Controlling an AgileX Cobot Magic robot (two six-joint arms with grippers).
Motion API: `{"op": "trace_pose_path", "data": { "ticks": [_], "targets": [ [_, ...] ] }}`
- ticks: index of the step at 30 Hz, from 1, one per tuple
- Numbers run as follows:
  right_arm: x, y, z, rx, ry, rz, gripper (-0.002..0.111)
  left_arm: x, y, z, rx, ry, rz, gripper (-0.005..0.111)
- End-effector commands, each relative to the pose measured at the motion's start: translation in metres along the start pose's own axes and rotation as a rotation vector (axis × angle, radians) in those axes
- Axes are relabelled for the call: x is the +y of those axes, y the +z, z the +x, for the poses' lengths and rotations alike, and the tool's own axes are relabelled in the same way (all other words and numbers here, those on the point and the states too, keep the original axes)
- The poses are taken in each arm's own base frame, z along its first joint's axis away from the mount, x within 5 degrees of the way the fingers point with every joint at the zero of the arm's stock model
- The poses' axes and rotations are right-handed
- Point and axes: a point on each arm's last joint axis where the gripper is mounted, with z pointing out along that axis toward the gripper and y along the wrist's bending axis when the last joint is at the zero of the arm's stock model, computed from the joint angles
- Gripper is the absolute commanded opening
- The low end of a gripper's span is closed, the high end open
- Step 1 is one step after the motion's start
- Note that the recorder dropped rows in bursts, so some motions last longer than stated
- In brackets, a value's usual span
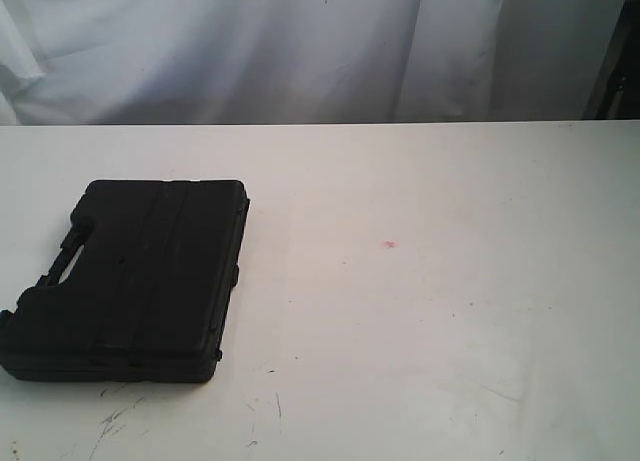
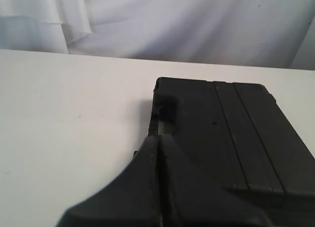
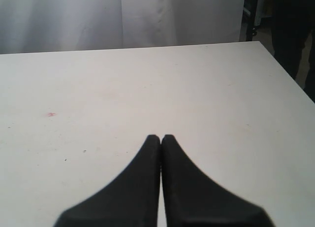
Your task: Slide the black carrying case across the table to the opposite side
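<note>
The left gripper (image 2: 158, 137) is keeping its two fingers pressed tight together with nothing between them, and its tips are showing right at the handle edge of the black carrying case (image 2: 231, 133); whether they are touching it I cannot tell. The right gripper (image 3: 161, 137) is likewise holding its fingers fully together, gripping nothing, and is pointing out over a bare stretch of the white surface (image 3: 147, 79), well apart from the case. The case is lying flat and shut on the near left part of the surface, its ribbed lid facing up and its handle cutout facing left. A tiny pink spot (image 1: 390, 244) is showing to the right of the case, around the middle of the surface, and dark scuff marks (image 1: 115, 416) are showing just nearer than the case's near edge. A white cloth (image 1: 300, 41) is hanging behind the far edge
</note>
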Motion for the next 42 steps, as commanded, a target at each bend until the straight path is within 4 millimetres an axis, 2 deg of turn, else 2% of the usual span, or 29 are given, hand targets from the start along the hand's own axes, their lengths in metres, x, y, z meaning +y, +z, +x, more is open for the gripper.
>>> {"op": "trace_pose_path", "data": {
  "ticks": [1,42],
  "targets": [
    [-0.0006,0.0,0.0008,-0.002,-0.001,0.009,0.0,-0.0001,0.0001,0.0047,0.037,-0.016,0.001,0.0],
    [-0.0006,0.0,0.0008,-0.002,-0.001,0.009,0.0,-0.0006,0.0001,0.0044,0.034,-0.027,0.007,0.0]
  ]
}}
